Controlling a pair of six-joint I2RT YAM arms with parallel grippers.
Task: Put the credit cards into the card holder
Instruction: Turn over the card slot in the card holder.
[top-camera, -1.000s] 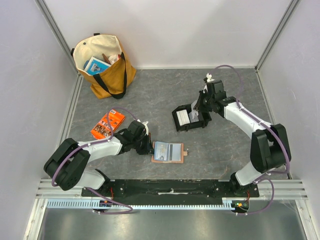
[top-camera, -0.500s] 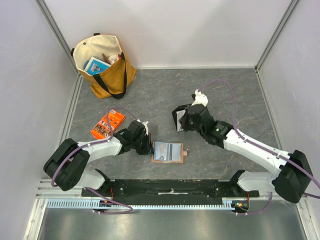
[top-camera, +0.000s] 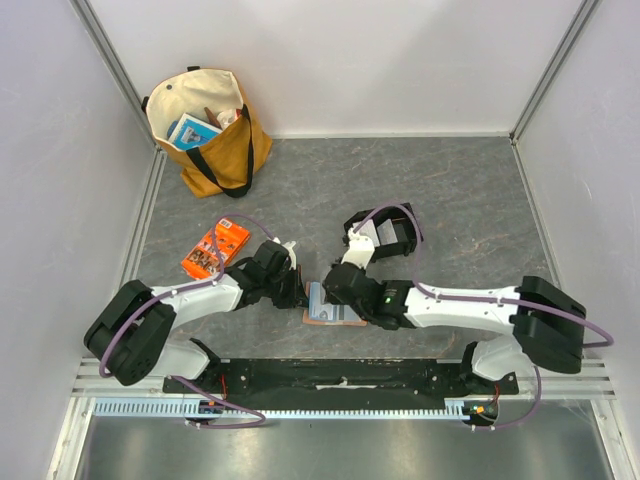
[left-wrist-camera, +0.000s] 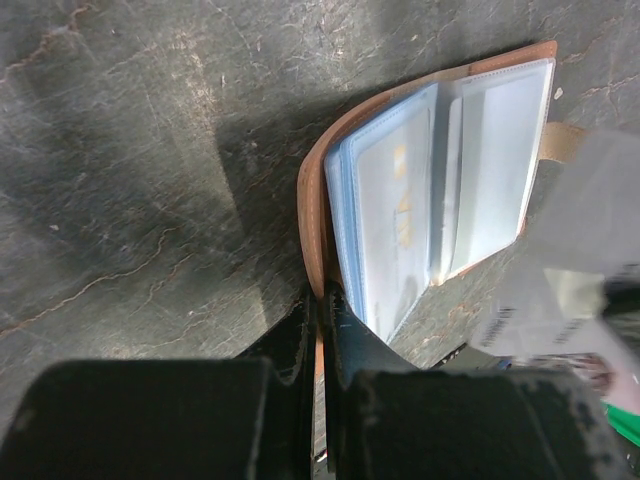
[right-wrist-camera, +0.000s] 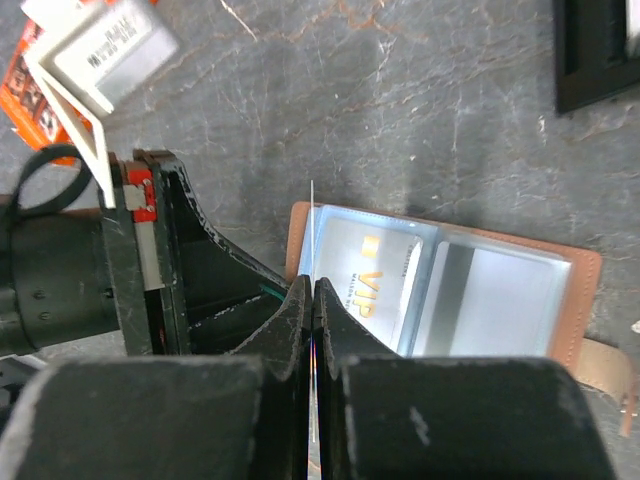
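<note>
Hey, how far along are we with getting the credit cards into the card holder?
Done: one card marked VIP and one with a dark stripe sit in sleeves of the open card holder. In hand: the left gripper pinches the holder's edge, and the right gripper, shut on a thin card seen edge-on, hangs over it. Left: slotting that card, then what look like white cards in the black tray.

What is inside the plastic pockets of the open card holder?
In the card holder, one pocket shows a pale card with gold VIP letters; the neighbouring pocket shows a pale card with a dark stripe. Sleeves stacked beneath are covered; their content cannot be seen.
</note>
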